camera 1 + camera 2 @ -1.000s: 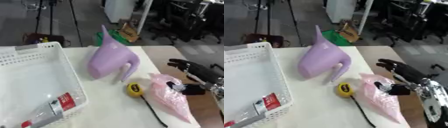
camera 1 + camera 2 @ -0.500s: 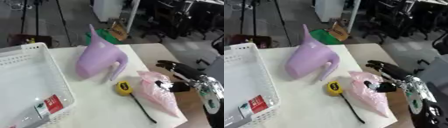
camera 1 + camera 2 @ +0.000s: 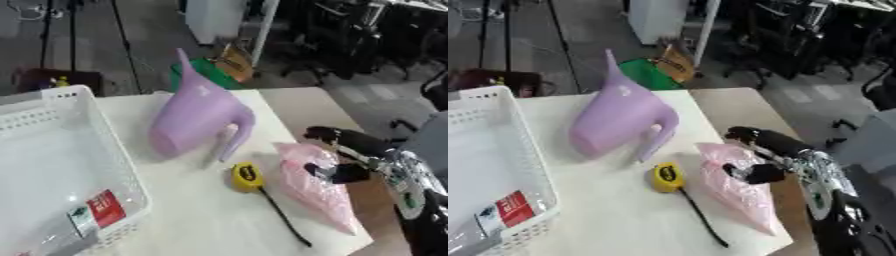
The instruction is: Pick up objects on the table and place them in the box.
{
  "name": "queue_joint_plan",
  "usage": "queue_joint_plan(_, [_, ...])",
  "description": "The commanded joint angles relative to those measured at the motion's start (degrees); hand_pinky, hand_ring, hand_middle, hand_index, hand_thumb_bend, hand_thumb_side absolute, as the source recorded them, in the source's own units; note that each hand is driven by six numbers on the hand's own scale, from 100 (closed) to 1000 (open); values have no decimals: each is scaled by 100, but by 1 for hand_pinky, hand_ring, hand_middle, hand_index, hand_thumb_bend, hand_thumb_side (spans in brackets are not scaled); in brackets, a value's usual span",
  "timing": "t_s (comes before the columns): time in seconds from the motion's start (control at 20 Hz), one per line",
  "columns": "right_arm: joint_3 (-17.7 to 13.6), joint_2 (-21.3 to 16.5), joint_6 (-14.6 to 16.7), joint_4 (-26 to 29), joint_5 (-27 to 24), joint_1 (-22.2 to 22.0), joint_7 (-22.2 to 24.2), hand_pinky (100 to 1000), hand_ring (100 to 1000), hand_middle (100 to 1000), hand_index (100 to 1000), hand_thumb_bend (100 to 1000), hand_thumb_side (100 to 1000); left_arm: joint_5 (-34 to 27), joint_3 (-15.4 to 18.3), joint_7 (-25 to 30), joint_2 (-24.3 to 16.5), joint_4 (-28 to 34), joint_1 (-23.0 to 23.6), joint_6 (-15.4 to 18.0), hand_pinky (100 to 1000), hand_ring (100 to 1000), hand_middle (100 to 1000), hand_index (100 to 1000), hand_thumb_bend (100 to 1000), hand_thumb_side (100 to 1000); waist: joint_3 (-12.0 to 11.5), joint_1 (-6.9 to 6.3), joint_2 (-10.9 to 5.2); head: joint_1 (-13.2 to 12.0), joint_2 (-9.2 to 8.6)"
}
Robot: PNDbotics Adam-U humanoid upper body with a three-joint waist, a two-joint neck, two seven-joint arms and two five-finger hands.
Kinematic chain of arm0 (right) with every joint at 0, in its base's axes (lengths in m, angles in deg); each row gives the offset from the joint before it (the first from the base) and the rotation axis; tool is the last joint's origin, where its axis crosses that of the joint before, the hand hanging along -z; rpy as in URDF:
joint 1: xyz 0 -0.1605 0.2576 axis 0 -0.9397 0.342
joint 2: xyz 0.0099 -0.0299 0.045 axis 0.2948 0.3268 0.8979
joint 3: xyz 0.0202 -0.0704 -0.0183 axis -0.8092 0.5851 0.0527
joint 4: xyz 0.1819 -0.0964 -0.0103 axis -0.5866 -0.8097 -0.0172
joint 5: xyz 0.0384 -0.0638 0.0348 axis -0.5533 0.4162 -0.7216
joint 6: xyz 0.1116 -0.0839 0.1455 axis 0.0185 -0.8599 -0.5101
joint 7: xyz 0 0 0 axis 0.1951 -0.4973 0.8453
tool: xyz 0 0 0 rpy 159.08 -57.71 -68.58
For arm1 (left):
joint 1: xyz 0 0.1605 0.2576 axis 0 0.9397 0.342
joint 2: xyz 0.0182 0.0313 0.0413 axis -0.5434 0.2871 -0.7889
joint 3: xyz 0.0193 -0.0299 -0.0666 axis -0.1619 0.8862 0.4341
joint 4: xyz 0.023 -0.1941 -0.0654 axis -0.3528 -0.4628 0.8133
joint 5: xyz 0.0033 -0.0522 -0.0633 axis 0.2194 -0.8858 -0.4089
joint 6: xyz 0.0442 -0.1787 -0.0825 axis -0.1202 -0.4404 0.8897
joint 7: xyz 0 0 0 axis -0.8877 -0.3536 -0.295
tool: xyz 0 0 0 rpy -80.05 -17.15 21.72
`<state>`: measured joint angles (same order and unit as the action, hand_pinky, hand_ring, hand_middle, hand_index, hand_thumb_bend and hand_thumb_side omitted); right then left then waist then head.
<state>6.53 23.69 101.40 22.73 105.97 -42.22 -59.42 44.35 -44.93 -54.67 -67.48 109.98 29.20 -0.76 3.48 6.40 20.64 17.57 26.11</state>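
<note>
A pink plastic bag (image 3: 317,186) lies on the white table near its right edge. My right hand (image 3: 350,159) is over the bag's upper part, fingers stretched above it and thumb over its middle, not closed round it. A lilac watering can (image 3: 194,122) lies on its side in the middle of the table, spout pointing away. A yellow tape measure (image 3: 246,177) with a black strap (image 3: 284,220) trailing toward me lies between can and bag. The white lattice basket (image 3: 133,176) on the left holds a plastic bottle with a red-and-white label (image 3: 98,212). My left hand is out of sight.
The table's right edge (image 3: 308,107) runs close behind the bag, with floor beyond. Past the far edge stand a green bin (image 3: 203,72), a cardboard box (image 3: 234,56) and office chairs (image 3: 367,30). Bare tabletop (image 3: 201,225) lies in front of the tape measure.
The camera has shifted, sliding the whole scene left. My right hand has stayed at the pink bag, its thumb now lower over the bag's middle.
</note>
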Motion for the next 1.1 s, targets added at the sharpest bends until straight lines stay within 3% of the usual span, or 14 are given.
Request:
queue_joint_plan(0.05, [-23, -287, 20, -175, 109, 146, 16, 941, 1000, 1000, 1000, 335, 853, -30, -22, 4, 2, 101, -67, 11, 910, 951, 874, 776, 106, 1000, -5, -10, -82, 21, -69])
queue_joint_plan(0.75, [-69, -474, 81, -819, 239, 333, -48, 949, 1000, 1000, 1000, 339, 861, -68, -35, 14, 5, 101, -80, 3, 912, 952, 875, 777, 103, 1000, -40, -31, -54, 101, -155])
queue_joint_plan(1.1, [-157, -604, 54, -184, -28, 329, -197, 940, 1000, 1000, 1000, 314, 854, -70, -39, 43, -13, 101, -73, -5, 912, 952, 876, 777, 104, 1000, 1, -19, -70, 88, -106])
